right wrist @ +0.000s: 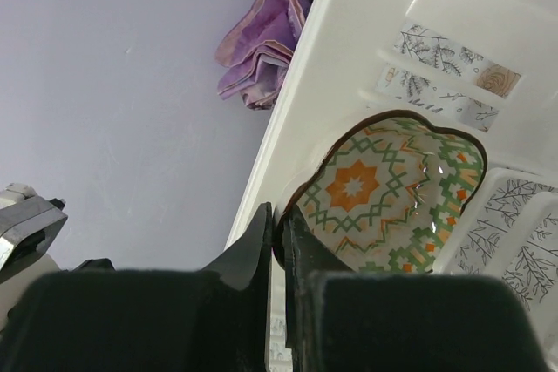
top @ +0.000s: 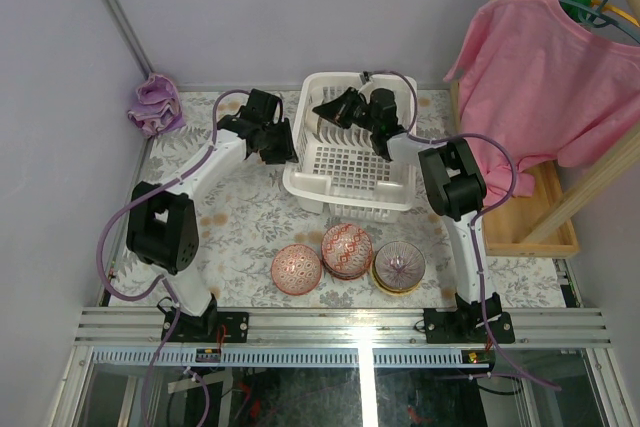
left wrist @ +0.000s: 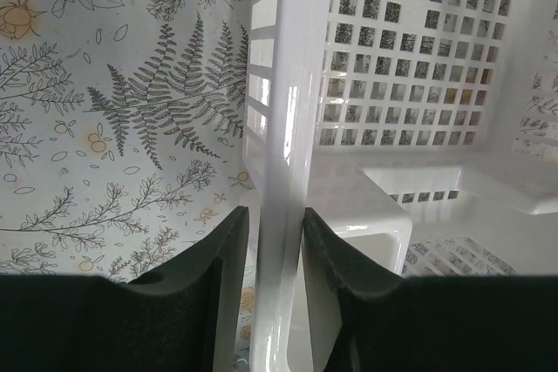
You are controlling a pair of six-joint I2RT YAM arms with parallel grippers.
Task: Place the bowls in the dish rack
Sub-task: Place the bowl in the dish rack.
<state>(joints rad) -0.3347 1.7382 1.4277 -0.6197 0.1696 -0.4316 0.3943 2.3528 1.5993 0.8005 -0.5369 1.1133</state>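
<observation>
Table carries the rack at far centre, with the left fingers clamped across its left wall, apparently steadying it. Loading looks barely begun: the right fingers pinch the rim of a green bowl tilted on edge inside the rack's far end and not yet let go, while a pink bowl, a pink stack and a yellow bowl sit in a row near the arm bases. The pink shirt hanging right of the rack and the purple cloth in the far-left corner are both off the path.
</observation>
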